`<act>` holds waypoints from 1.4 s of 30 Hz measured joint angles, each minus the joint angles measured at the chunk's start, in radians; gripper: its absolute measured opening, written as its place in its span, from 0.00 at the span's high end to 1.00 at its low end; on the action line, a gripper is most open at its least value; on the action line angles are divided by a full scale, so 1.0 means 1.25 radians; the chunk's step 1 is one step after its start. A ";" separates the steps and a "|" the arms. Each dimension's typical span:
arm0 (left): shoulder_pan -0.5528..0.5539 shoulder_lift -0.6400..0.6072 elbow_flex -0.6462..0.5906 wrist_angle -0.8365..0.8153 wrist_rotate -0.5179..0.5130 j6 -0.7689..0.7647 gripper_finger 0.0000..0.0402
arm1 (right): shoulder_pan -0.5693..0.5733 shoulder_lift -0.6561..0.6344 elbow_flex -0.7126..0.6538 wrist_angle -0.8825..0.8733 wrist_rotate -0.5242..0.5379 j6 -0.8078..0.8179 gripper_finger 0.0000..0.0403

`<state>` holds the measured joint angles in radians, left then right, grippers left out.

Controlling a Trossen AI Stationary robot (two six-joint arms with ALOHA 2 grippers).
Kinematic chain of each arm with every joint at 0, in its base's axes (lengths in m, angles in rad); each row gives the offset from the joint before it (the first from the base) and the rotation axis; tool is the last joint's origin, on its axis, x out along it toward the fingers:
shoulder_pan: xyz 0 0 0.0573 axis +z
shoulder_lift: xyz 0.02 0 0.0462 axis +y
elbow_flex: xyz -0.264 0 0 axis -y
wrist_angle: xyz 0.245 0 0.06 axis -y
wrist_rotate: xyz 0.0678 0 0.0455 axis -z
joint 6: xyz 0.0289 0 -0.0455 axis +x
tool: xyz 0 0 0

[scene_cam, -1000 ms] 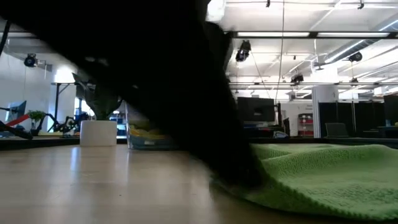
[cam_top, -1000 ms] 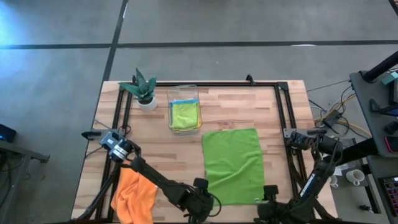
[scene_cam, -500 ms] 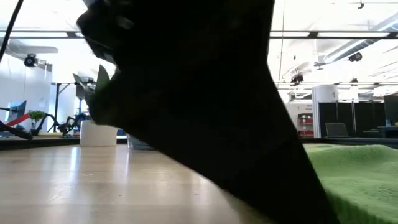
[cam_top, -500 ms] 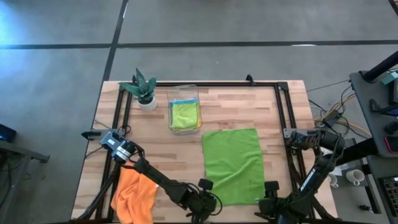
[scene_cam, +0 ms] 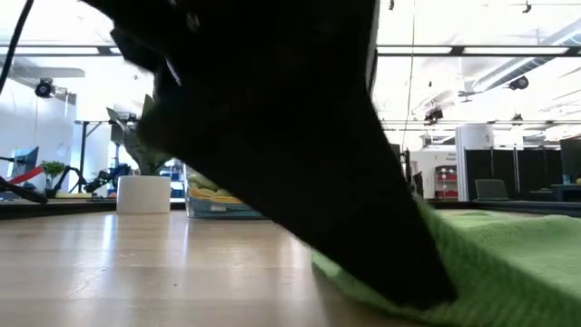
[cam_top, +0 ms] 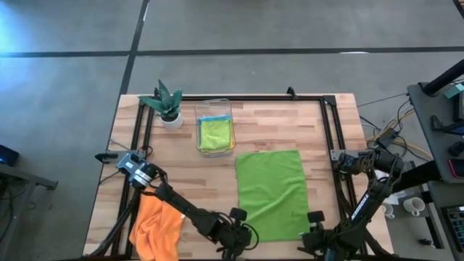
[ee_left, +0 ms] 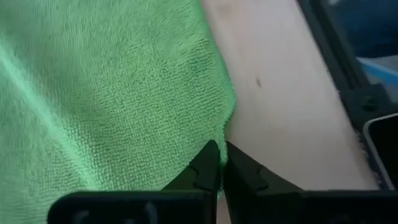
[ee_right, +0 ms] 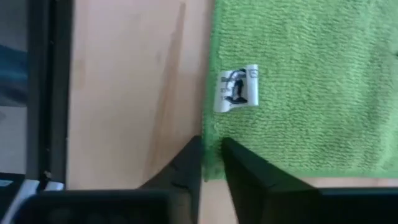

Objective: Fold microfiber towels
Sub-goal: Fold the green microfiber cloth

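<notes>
Both claws closed since, green towel (cam_top: 271,190) corners

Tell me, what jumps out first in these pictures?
The big lime green microfiber towel spread flat on the wooden table, near its front edge. The left hand is pinched shut on one front corner, and the right hand is at the other. A crumpled orange microfiber towel lies at the front left.
</notes>
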<state>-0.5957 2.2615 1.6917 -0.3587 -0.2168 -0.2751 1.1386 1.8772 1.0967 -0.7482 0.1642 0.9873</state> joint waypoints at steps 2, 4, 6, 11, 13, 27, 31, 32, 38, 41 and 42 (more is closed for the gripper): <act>-0.001 -0.008 0.000 0.001 0.001 0.018 1.00 | -0.003 0.000 0.002 -0.020 -0.003 0.001 0.93; 0.001 -0.014 0.002 0.006 0.001 0.039 1.00 | -0.005 0.000 0.004 -0.038 -0.004 0.000 0.96; 0.004 -0.016 0.010 0.008 0.001 0.046 1.00 | -0.007 -0.004 0.010 -0.057 -0.005 0.000 0.97; 0.005 -0.018 0.021 0.008 0.000 0.033 1.00 | -0.010 -0.011 0.044 -0.115 -0.009 0.009 0.98; 0.001 -0.020 0.020 0.007 0.000 0.017 1.00 | -0.010 -0.020 0.075 -0.135 -0.009 0.016 0.98; 0.010 -0.170 -0.036 -0.013 -0.081 0.073 1.00 | -0.015 -0.107 0.213 -0.469 0.095 0.117 0.98; 0.016 -0.190 -0.060 0.043 -0.092 0.051 1.00 | -0.011 -0.148 0.219 -0.451 0.099 0.143 0.98; 0.015 -0.191 -0.060 0.061 -0.091 0.051 1.00 | -0.008 -0.156 0.224 -0.428 0.100 0.143 0.98; -0.023 -0.189 -0.053 0.070 -0.053 0.030 1.00 | 0.020 -0.165 0.252 -0.290 0.089 0.051 0.98; -0.032 -0.192 -0.042 0.070 -0.033 -0.006 1.00 | 0.026 -0.165 0.268 -0.292 0.069 0.044 0.98; -0.035 -0.192 -0.037 0.071 -0.033 -0.020 1.00 | 0.026 -0.165 0.271 -0.299 0.067 0.043 0.98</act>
<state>-0.6395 2.0220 1.6448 -0.2697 -0.2577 -0.3000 1.1715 1.6711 1.4357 -1.1213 0.2473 1.0416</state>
